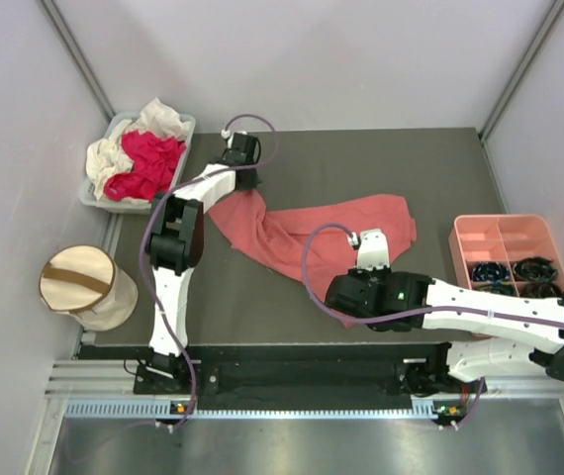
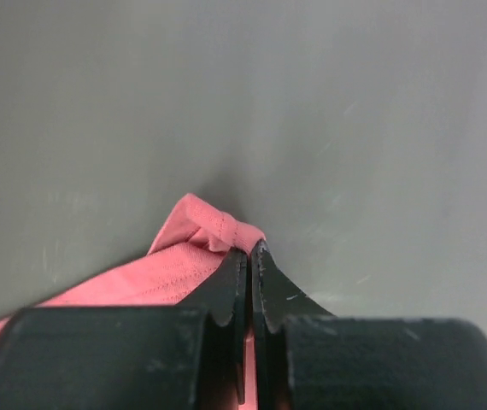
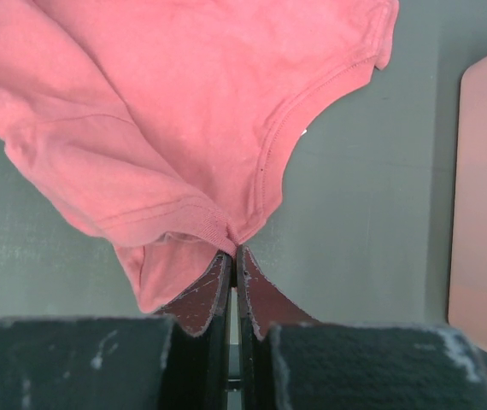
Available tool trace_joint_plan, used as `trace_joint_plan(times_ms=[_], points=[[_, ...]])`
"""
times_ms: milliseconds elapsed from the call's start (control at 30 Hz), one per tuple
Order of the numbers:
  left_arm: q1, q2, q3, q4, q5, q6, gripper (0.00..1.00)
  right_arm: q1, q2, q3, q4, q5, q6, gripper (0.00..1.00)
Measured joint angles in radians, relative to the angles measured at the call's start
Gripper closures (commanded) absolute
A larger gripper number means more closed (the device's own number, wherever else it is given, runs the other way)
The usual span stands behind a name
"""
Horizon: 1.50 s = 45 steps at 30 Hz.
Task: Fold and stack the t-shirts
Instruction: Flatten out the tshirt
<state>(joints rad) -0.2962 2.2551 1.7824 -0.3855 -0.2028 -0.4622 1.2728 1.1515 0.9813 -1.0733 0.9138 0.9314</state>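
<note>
The left tool point(image 2: 250, 252) is clamped on a small tuck of hem of the salmon-pink shirt point(image 1: 302, 233), toward the tabletop's far left corner. The right tool point(image 3: 233, 252) is clamped on cloth beside the neckline, right of the middle. Between them the shirt lies bunched and twisted across the tabletop. Both bites look shallow, so a pull to spread it could slip one free, and the loose sleeve might fold under unseen.

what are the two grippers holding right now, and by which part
Both are shut on the large salmon-pink cloth t-shirt: the left gripper pinches a bunched hemmed corner, the right gripper a fold beside its curved stitched edge.
</note>
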Motion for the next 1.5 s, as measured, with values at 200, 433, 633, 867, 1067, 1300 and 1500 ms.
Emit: trace_joint_plan(times_ms=[200, 433, 633, 867, 1067, 1300, 1500], points=[[-0.004, 0.012, 0.061, 0.007, -0.044, 0.024, 0.23, 0.0, 0.0, -0.006, 0.002, -0.001, 0.015, 1.0], [0.014, -0.114, -0.11, 0.003, -0.112, 0.031, 0.01, -0.001, 0.009, -0.006, 0.016, -0.007, 0.01, 1.0], [0.085, -0.343, -0.273, 0.018, -0.114, 0.034, 0.04, -0.002, 0.022, -0.006, 0.053, -0.018, -0.012, 1.0], [0.166, -0.469, -0.41, 0.071, -0.102, 0.024, 0.15, -0.002, 0.032, -0.006, 0.08, -0.028, -0.031, 1.0], [0.167, -0.428, -0.502, 0.096, -0.042, -0.01, 0.24, -0.002, 0.038, -0.007, 0.083, -0.035, -0.033, 1.0], [0.169, -0.37, -0.534, 0.129, 0.008, -0.041, 0.31, -0.002, 0.037, -0.013, 0.077, -0.037, -0.024, 1.0], [0.175, -0.331, -0.535, 0.158, 0.028, -0.055, 0.34, -0.002, 0.035, -0.013, 0.073, -0.04, -0.014, 1.0]])
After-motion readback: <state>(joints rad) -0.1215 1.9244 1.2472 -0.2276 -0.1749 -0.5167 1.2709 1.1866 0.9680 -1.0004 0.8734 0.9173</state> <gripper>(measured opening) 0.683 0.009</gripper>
